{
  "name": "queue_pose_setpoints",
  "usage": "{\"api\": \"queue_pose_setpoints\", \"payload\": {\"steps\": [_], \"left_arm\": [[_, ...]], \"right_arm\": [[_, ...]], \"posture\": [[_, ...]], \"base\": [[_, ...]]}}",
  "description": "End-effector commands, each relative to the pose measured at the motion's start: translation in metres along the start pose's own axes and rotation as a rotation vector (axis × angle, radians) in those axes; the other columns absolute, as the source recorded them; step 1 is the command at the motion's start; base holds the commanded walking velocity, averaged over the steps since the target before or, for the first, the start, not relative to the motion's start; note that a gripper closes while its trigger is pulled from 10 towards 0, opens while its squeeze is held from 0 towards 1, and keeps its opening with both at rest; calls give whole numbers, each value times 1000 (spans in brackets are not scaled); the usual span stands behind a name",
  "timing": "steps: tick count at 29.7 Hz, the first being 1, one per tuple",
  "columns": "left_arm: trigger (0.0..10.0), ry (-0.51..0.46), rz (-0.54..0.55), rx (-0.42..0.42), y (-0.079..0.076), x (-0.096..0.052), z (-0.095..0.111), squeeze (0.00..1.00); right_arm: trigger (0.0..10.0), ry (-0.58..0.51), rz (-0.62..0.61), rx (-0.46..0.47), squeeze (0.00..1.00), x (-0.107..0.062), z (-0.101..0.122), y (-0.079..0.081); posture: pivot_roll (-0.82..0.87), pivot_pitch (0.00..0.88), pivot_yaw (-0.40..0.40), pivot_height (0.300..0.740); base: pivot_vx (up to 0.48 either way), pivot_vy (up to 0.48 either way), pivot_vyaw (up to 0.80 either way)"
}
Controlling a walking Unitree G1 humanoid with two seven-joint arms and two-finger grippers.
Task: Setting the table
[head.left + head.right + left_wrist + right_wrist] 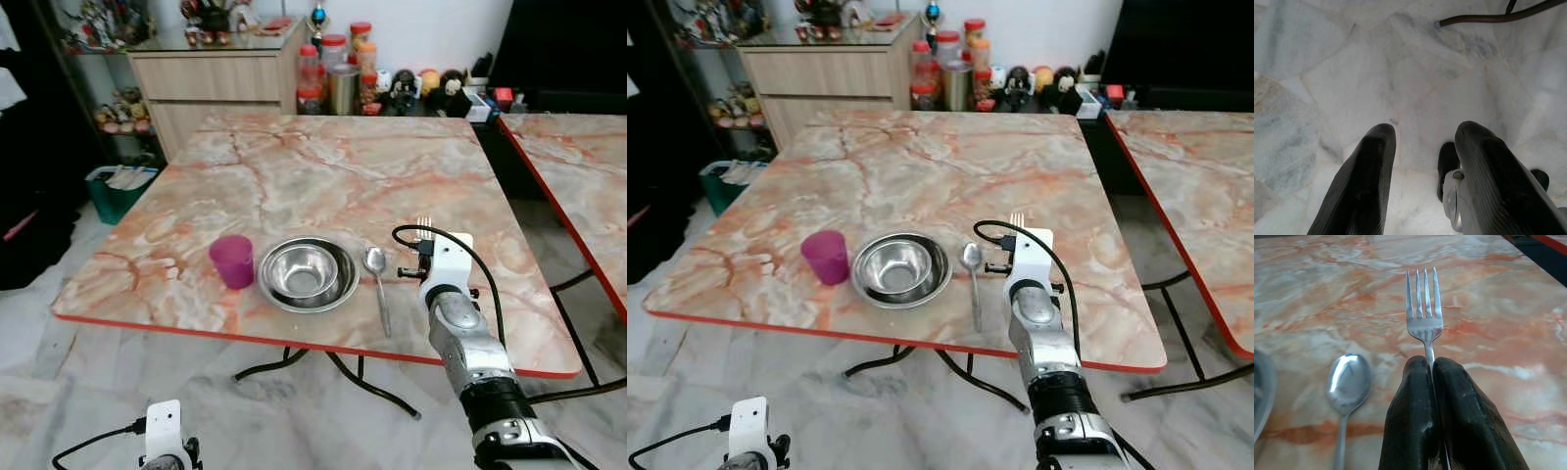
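Note:
On the marble table [323, 166] stand a purple cup [232, 260], a steel bowl [308, 273] and a spoon [377, 282] in a row near the front edge. My right gripper [1431, 369] is shut on a fork [1424, 308], holding it by the handle with the tines pointing away over the table, just right of the spoon [1347, 382]. The fork's tines [424, 224] peek out beyond the right wrist. My left gripper [1422, 142] hangs low over the floor, open with nothing between its fingers.
A second marble table [578, 166] stands to the right with a gap between. Jars and figurines [338, 69] line the far side, beside a wooden cabinet [211, 83]. A green bin [118, 186] sits left of the table. Table legs [323, 367] spread below on the marble floor.

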State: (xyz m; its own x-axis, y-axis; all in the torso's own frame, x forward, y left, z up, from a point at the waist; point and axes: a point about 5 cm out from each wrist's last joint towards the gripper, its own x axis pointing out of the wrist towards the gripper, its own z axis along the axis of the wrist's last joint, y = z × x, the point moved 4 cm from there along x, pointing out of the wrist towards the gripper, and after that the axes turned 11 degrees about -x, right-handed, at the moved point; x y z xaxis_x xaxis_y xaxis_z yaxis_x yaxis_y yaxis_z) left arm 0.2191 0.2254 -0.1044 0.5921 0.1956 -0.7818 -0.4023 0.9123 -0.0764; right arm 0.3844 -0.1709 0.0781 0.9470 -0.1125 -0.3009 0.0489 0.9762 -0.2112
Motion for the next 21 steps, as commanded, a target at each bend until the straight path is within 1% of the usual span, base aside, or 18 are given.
{"api": "queue_pose_setpoints", "payload": {"steps": [1, 5, 6, 10, 13, 16, 21], "left_arm": [[10000, 0, 8, 1, 3, 0, 3, 0], [10000, 2, 11, 3, 4, 0, 2, 0], [10000, 5, 13, 2, 5, 0, 2, 0], [10000, 14, 18, 1, 9, -1, -2, 0], [10000, 17, 20, 1, 10, -1, -3, 0], [10000, 25, 23, 0, 11, -1, -6, 0], [10000, 31, 25, 0, 11, -1, -7, 0]], "right_arm": [[10000, -13, 11, 0, 0, 2, 6, 1], [10000, 13, 25, -7, 0, 2, -2, 4], [10000, 28, 27, -6, 0, 3, -7, 4], [10000, 46, 35, -11, 0, 5, -13, 5], [10000, 50, 39, -14, 0, 6, -14, 5], [10000, 36, 56, -24, 0, 9, -9, 6], [10000, 33, 67, -36, 0, 12, -8, 7]], "posture": [[16, 0, 32, 740], [19, 0, 30, 740], [19, 0, 30, 740], [19, 0, 30, 740], [19, 0, 30, 740], [24, 0, 29, 740], [25, 0, 28, 740]], "base": [[0, 0, 0], [0, 0, 0], [0, 0, 0], [0, 0, 0], [0, 0, 0], [0, 0, 0], [0, 0, 0]]}}
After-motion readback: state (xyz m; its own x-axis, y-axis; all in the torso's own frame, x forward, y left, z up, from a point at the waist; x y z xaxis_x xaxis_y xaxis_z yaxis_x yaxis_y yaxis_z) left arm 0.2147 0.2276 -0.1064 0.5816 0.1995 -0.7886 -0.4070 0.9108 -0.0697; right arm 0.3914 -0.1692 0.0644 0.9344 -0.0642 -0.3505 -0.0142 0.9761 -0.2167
